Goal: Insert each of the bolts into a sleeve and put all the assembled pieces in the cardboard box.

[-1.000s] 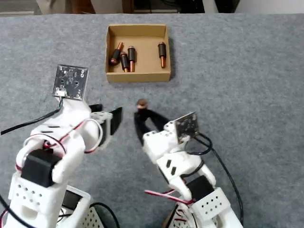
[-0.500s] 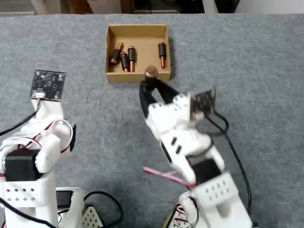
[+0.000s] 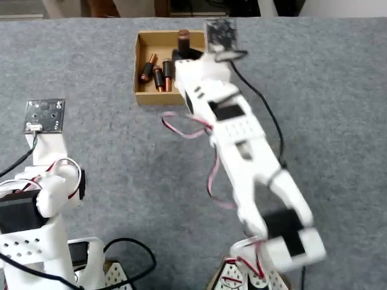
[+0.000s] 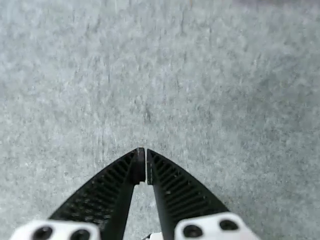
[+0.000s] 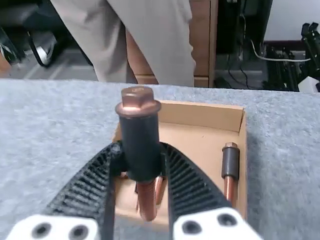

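Firmly, the right gripper [image 5: 139, 152] clamps a sleeved bolt [image 5: 140, 132] above the cardboard box [image 5: 200, 114]; left gripper [image 4: 141, 165] closed

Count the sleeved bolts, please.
5: a cluster of three in the cardboard box, a lone piece near its wall, a held piece in the right gripper. The arm may hide others.

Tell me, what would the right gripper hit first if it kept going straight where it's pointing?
Probably the cardboard box: the right gripper, holding a sleeved bolt, points into it, toward its floor or far wall; depth is unclear.
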